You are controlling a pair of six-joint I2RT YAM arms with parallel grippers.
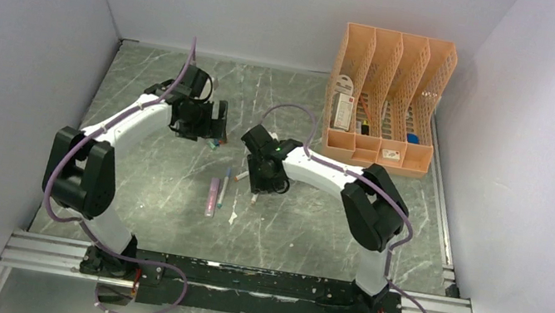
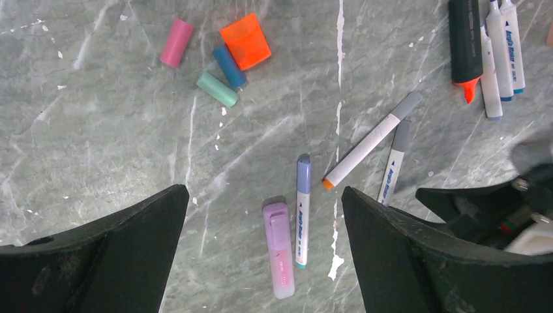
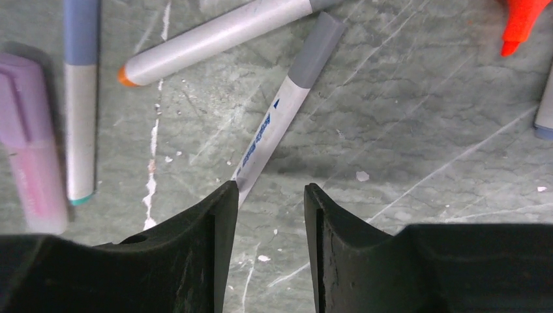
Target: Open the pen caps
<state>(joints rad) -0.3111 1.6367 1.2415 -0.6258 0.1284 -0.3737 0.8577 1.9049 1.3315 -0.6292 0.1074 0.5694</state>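
Note:
Four loose pen caps lie together on the table: pink (image 2: pixel 177 42), orange (image 2: pixel 246 41), blue (image 2: pixel 229 66) and teal (image 2: pixel 218 89). Below my wide-open left gripper (image 2: pixel 264 195) lie a purple highlighter (image 2: pixel 278 250) and a white pen with a violet cap (image 2: pixel 302 210). Further right are a capped pen with an orange end and a grey-capped pen (image 3: pixel 280 120). My right gripper (image 3: pixel 270 189) hovers low over that grey-capped pen's lower end. Its jaws stand partly apart with only table between them, and the pen's end disappears behind the left finger (image 3: pixel 222 208).
An uncapped black marker with an orange tip (image 2: pixel 465 45) and three white pens (image 2: pixel 502 52) lie at the far right of the left wrist view. An orange file organiser (image 1: pixel 384 98) stands at the back right. White walls close in the table on three sides.

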